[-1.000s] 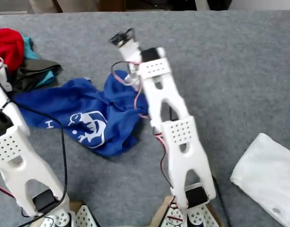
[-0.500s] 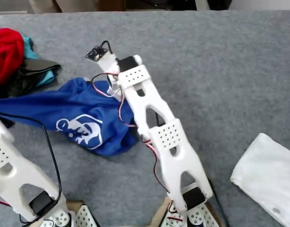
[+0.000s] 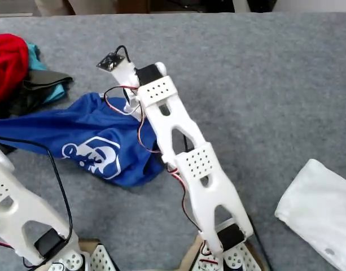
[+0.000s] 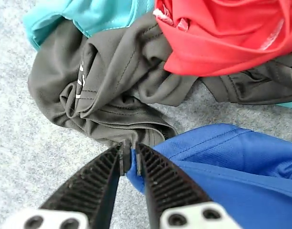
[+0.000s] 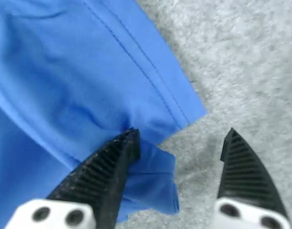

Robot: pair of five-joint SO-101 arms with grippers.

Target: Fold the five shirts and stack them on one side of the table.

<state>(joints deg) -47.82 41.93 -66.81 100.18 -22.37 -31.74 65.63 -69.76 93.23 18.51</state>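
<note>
The left arm (image 3: 17,206) and the right arm (image 3: 209,195) are built of white plastic links, forked and pierced by long oval cut-outs; panels (image 3: 200,162) dotted with grids of small round holes cover the joints; black servo blocks (image 3: 48,241) are set into the links; thin red, white and black wires (image 3: 140,131) loop along the right arm, and a single black cable (image 3: 58,175) runs by the left; a small dark circuit board (image 3: 110,62) tops the right wrist; the left gripper (image 4: 130,161) and right gripper (image 5: 181,134) have black tapered fingers (image 5: 110,164) with ribbed inner faces, set in white mounts (image 4: 50,220) with round screw holes
</note>
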